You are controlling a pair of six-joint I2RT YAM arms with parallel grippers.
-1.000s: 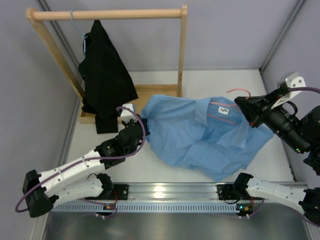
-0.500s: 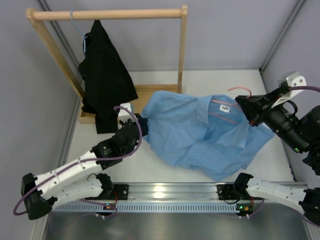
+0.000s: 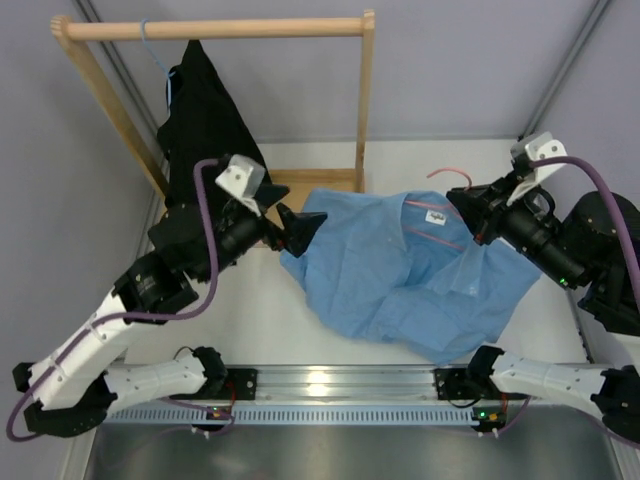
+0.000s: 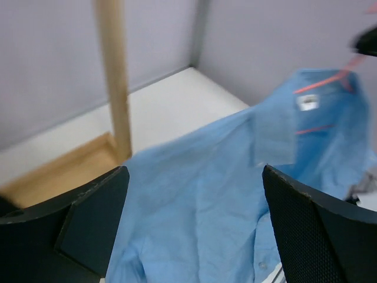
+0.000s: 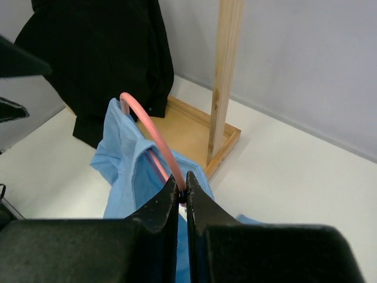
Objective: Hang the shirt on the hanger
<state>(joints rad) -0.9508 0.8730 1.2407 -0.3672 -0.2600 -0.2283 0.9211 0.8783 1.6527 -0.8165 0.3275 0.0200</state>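
The light blue shirt [image 3: 400, 285] hangs from the pink hanger over the white table, collar and white label toward the back. The pink hanger [image 3: 436, 223] runs inside the collar, and its hook [image 3: 452, 176] sticks out behind. My right gripper [image 3: 466, 214] is shut on the hanger's wire just below the hook. In the right wrist view the pink hanger [image 5: 147, 127] curves up from between the closed jaws of the right gripper [image 5: 182, 187], with the shirt [image 5: 126, 171] draped below. My left gripper [image 3: 285, 214] hangs open above the shirt's left edge and holds nothing. In its own view the left gripper [image 4: 194, 177] frames the shirt [image 4: 224, 200].
A wooden rack [image 3: 365, 100] stands at the back left, its base tray [image 3: 300, 183] beside the shirt. A black garment [image 3: 205, 140] hangs there on a thin blue hanger [image 3: 155, 55]. Grey walls close in the table at the back and on both sides.
My left gripper opened, let go of the shirt's left edge and rose up and back. The right gripper carried the hanger a little left, and the shirt shifted with it.
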